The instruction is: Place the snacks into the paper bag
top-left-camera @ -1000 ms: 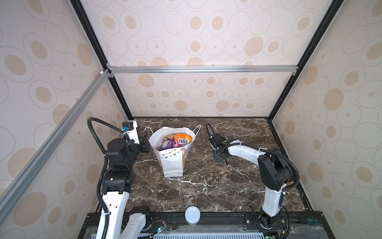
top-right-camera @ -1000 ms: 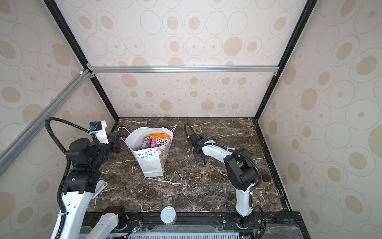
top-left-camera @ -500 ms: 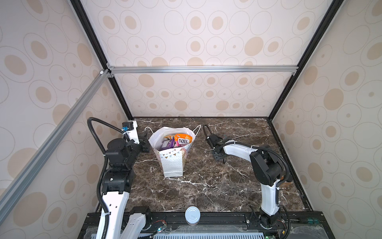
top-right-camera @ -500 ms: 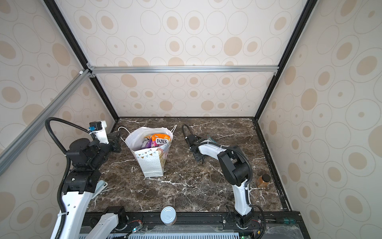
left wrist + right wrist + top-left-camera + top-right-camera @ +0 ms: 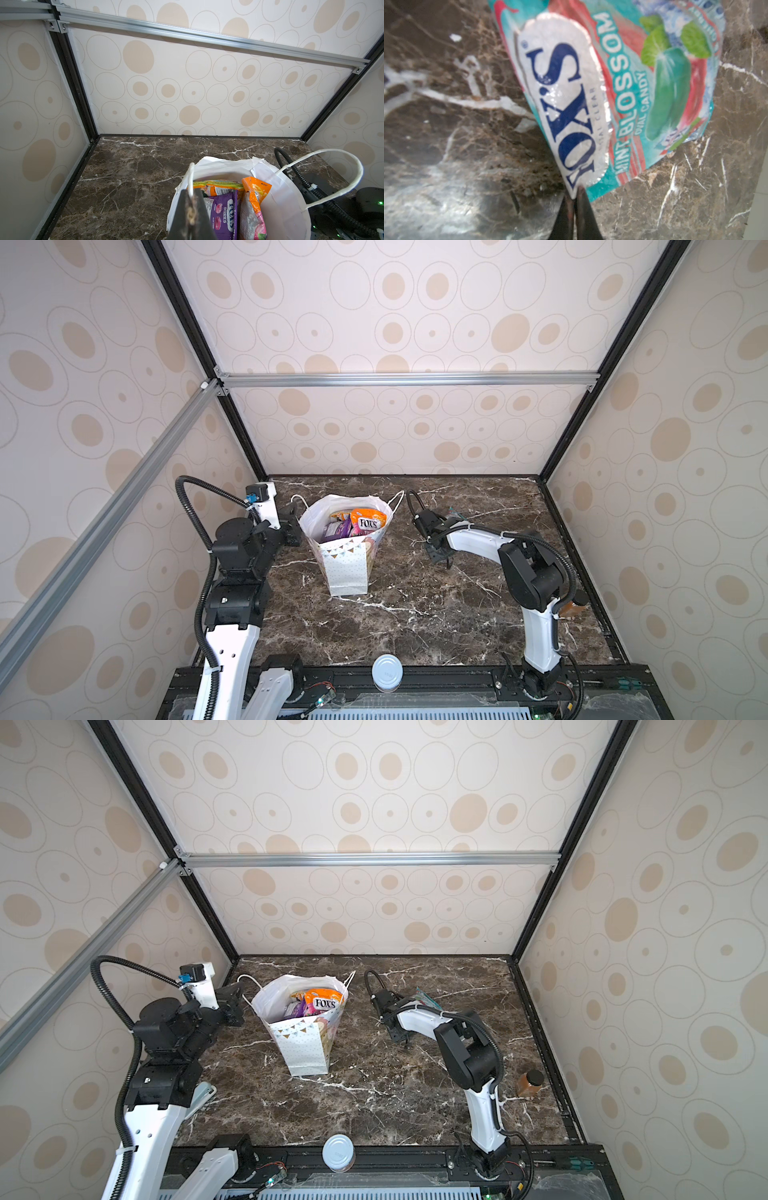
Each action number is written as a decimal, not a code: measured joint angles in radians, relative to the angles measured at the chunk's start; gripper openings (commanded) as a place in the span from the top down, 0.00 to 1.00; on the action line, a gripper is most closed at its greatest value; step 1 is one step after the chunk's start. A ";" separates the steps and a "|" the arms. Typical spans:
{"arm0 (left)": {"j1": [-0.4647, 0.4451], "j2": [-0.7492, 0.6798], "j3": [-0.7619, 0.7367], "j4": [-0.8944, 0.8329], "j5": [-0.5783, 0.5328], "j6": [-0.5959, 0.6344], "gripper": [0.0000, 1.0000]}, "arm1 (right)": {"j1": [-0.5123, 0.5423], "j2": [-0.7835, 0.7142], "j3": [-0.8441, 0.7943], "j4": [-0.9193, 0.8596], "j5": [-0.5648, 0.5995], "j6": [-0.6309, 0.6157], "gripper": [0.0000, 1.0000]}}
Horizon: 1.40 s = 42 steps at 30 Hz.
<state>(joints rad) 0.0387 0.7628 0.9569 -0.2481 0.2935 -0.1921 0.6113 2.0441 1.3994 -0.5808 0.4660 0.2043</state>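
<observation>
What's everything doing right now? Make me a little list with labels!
bag: upright on the table, open
inside: orange packet, purple packet, more underneath
left gripper: shut on the bag handle
right gripper: shut on the edge of the teal packet
teal packet: outside the bag, on its right in both top views
to do: teal packet into bag
</observation>
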 measured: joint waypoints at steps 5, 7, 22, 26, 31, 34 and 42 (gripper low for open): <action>0.000 0.000 0.000 0.000 0.000 0.000 1.00 | 0.000 0.000 0.000 0.001 -0.002 0.000 1.00; 0.000 0.000 0.000 0.000 0.000 0.000 1.00 | -0.001 0.000 0.000 0.002 -0.006 -0.001 1.00; 0.000 0.000 0.000 0.000 0.000 0.000 1.00 | -0.082 -0.232 -0.116 0.092 -0.323 0.023 1.00; 0.000 0.000 0.000 0.000 0.000 0.000 1.00 | -0.115 -0.287 -0.137 0.111 -0.398 0.037 1.00; 0.000 0.000 0.000 0.000 0.001 0.000 1.00 | -0.135 -0.344 -0.145 0.119 -0.461 0.047 1.00; 0.001 0.000 0.000 0.000 0.001 0.000 1.00 | -0.141 -0.376 -0.147 0.124 -0.488 0.054 1.00; 0.001 0.000 0.000 0.000 0.002 0.000 1.00 | -0.142 -0.415 -0.147 0.127 -0.521 0.066 1.00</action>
<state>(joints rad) 0.0395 0.7628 0.9569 -0.2481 0.2951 -0.1925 0.4694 1.6291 1.2526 -0.4538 -0.0551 0.2699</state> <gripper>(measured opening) 0.048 0.042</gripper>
